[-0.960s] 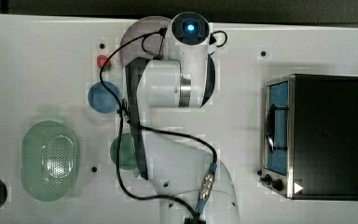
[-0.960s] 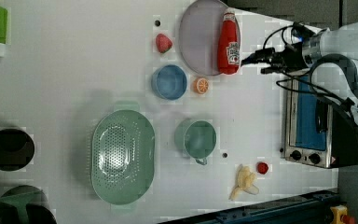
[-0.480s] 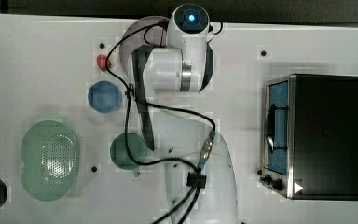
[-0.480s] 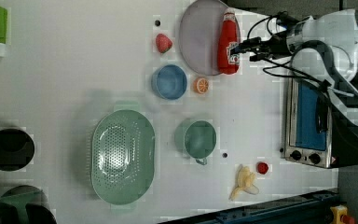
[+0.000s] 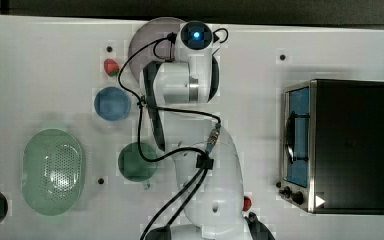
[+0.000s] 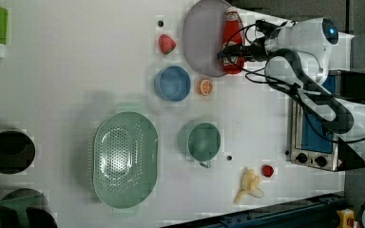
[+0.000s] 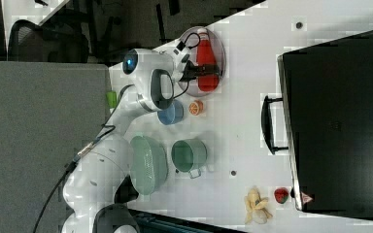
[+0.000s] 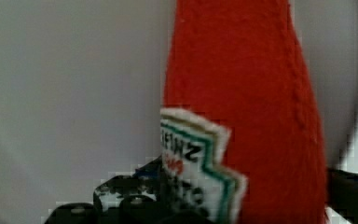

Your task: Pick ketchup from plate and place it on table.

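White desk under me, pincer (image 6: 231,51) spread astride the ketchup bottle (image 6: 232,35) lying on the lilac plate (image 6: 200,40); I'd close squarely mid-body before lifting.

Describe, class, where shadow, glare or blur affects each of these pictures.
Left view: soft grey shadow lies on the table beside the green colander. Top view: the arm's blue light glows with a slight halo above the plate. Wrist view: the ketchup bottle is close and soft-edged, its label blurred. Right view: the oven is dark and featureless.
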